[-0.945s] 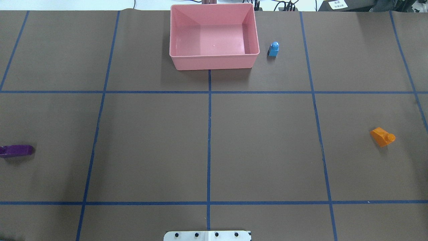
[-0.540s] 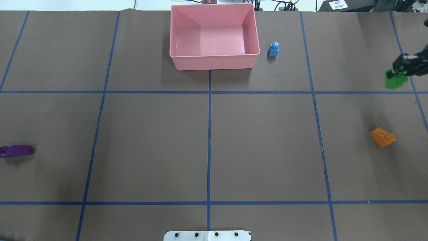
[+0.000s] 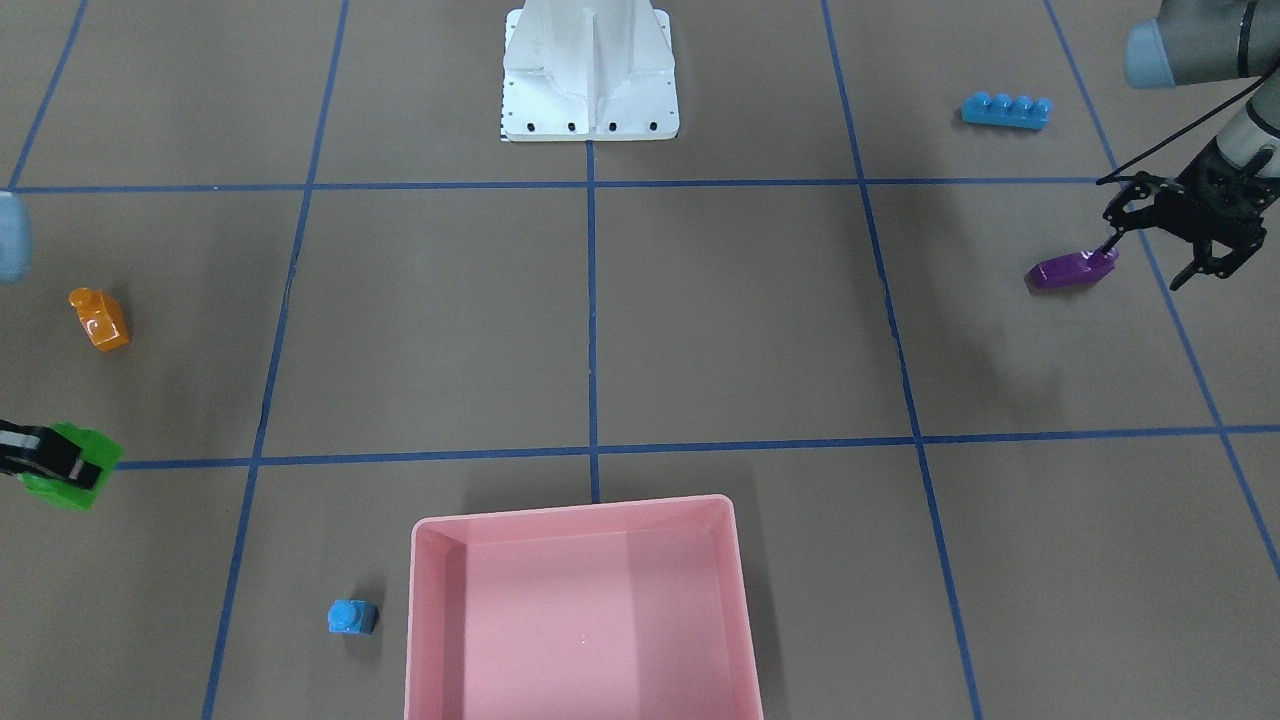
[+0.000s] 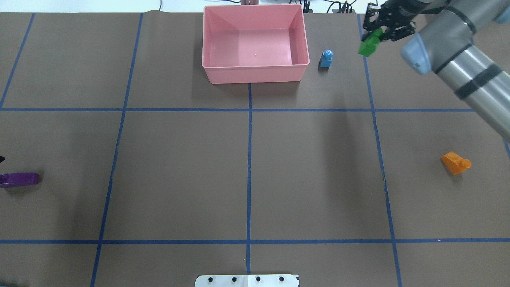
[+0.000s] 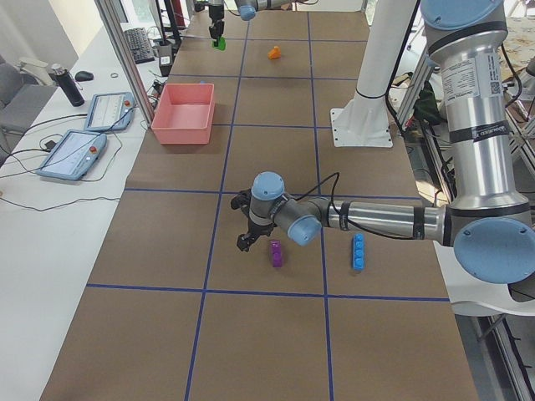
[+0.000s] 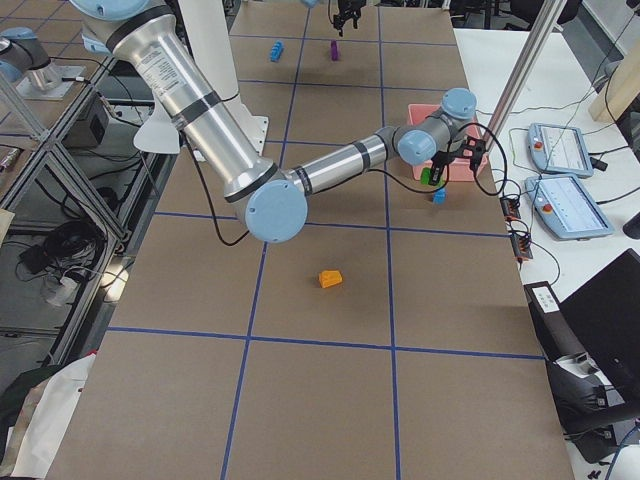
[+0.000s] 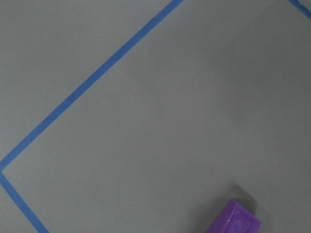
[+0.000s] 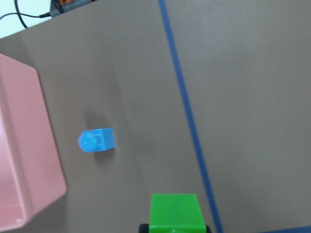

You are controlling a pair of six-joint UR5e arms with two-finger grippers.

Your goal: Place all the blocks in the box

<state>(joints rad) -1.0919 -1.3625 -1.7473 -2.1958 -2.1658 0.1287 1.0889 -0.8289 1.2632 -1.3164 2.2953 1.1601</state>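
Green two-stud block was clamped between the fingers of the right gripper, held up off the table. In the overhead view it sat right of the tiny blue one-stud block and not over the box. The right wrist view showed the green block in the grip at the bottom edge, with the tiny blue block and the box wall to the left.

Pink box stood at the far edge, centre, with the tiny blue block upright just right of it and not touching.

Left gripper hung low with its fingers spread wide, holding nothing. It was beside one end of the purple sloped block, not around it. Could not tell if a fingertip touched the block. That block lay on the table at the left edge, well apart from the box.

Orange sloped block lay on its side, right of centre. Long blue four-stud block lay near the robot's side, on the left. White base plate was at the near edge, centre.
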